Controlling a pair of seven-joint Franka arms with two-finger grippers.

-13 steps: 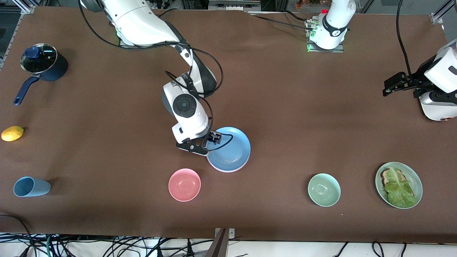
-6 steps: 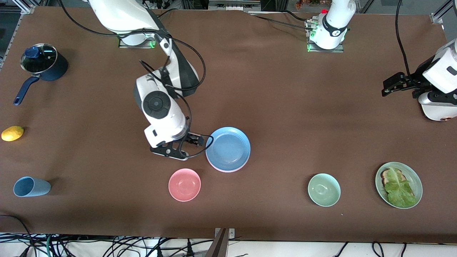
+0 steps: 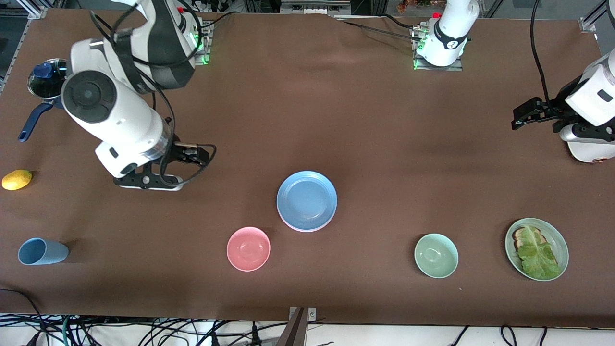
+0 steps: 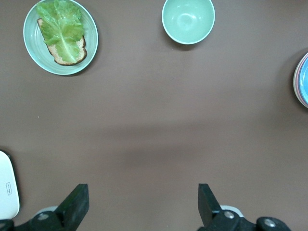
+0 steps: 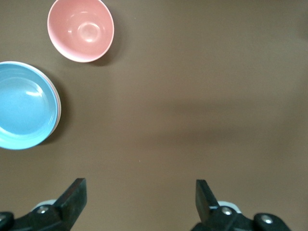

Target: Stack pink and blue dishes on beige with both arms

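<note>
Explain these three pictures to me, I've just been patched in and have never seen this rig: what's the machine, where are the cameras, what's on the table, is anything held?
Two white robot arms stand at a brown table. The wide picture looks down from across the table; the other two come from cameras on each wrist.

The right gripper hangs open and empty over bare table. The left gripper, also open and empty, waits at its own end.

The flat blue plate lies mid-table on top of a stack; a pale rim peeks out beneath. Nearer the camera sit a small pink bowl, a green bowl and a green plate with lettuce. At the right arm's end are a lemon, a light-blue cup and a dark lidded saucepan.
</note>
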